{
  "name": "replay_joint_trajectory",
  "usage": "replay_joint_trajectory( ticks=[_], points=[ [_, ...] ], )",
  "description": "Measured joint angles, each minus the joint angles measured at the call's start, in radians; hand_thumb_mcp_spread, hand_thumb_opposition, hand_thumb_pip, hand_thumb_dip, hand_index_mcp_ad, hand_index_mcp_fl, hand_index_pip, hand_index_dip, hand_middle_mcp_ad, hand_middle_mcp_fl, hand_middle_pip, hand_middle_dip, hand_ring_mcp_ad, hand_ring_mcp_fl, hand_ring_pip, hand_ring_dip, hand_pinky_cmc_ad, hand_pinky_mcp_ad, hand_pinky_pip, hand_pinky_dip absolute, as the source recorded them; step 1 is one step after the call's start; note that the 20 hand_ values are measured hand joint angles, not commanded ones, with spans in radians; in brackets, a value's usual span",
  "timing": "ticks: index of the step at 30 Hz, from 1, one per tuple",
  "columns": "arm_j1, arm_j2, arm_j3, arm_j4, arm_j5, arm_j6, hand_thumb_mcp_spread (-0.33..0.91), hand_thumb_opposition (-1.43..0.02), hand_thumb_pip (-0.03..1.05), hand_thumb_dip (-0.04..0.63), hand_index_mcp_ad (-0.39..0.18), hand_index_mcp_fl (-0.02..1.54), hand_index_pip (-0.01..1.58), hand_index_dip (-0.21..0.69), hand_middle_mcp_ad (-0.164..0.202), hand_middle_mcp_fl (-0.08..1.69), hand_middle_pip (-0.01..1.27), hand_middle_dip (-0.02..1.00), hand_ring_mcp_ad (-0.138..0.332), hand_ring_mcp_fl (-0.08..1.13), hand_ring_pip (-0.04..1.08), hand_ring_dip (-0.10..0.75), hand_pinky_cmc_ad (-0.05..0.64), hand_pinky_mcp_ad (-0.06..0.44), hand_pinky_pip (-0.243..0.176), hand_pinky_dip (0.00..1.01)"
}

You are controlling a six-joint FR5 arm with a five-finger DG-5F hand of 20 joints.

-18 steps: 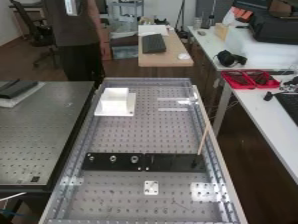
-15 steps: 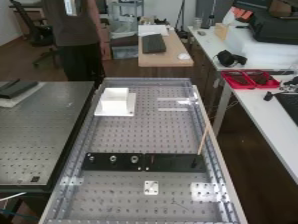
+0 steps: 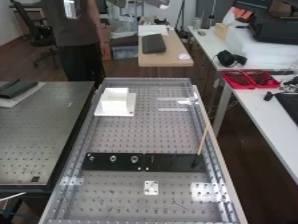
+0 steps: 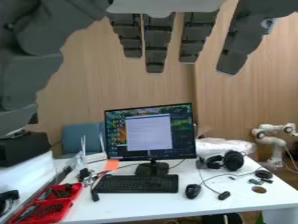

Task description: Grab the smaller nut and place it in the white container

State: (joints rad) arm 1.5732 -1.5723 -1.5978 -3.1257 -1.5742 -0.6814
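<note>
Nearest us on the tabletop (image 3: 123, 197), a small white plate (image 3: 151, 188) lies flat towards the near edge, perhaps as a fixture. Behind it, a black strip (image 3: 171, 162) runs from near the left edge almost to the right, probably to keep small parts in known spots. Three round metal pieces sit in a spaced row on its left half, which should leave room for fingers around each. We take the leftmost as the smaller nut (image 3: 91, 158) (it looks the slightest, though we cannot be certain). A thin wooden stick (image 3: 203, 140) leans up from the strip's right end, well apart from that row. Farther off, the white container (image 3: 115, 101) stands on a pale base by the far left corner, presumably to keep the drop point apart from the picking area. The robot hand (image 4: 157, 40) is open and empty, its fingers straight, with a monitor (image 4: 149, 132) beyond them; we judge that the reach comes first.
</note>
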Motion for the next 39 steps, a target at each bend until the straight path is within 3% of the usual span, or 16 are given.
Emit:
replay_joint_trajectory(
  ticks=[6, 15, 20, 22, 39],
  points=[
    [-0.002, 0.000, -0.001, -0.001, 0.001, 0.001, 0.25, -0.67, 0.44, 0.051, -0.009, 0.02, 0.07, 0.290, 0.028, 0.13, 0.11, 0.24, 0.138, 0.00, 0.11, 0.136, 0.384, 0.328, -0.026, 0.26],
    [-0.003, 0.001, -0.002, -0.002, -0.002, 0.003, 0.25, -0.68, 0.45, 0.051, -0.009, 0.02, 0.09, 0.304, 0.024, 0.13, 0.12, 0.25, 0.157, 0.01, 0.11, 0.138, 0.394, 0.330, -0.026, 0.26],
    [-0.003, 0.004, -0.011, 0.004, 0.001, 0.001, 0.25, -0.68, 0.45, 0.051, -0.012, 0.02, 0.09, 0.304, 0.044, 0.13, 0.12, 0.25, 0.155, 0.02, 0.11, 0.138, 0.394, 0.328, -0.026, 0.26],
    [-0.001, 0.007, -0.019, 0.010, 0.006, -0.005, 0.25, -0.68, 0.45, 0.051, -0.012, 0.02, 0.09, 0.304, 0.044, 0.13, 0.12, 0.25, 0.155, 0.02, 0.11, 0.138, 0.394, 0.346, -0.026, 0.26],
    [0.018, 0.054, -0.130, 0.038, 0.078, -0.020, 0.24, -0.70, 0.48, 0.047, -0.012, 0.03, 0.09, 0.309, 0.044, 0.13, 0.12, 0.25, 0.157, 0.02, 0.11, 0.138, 0.412, 0.346, -0.026, 0.26]
  ],
)
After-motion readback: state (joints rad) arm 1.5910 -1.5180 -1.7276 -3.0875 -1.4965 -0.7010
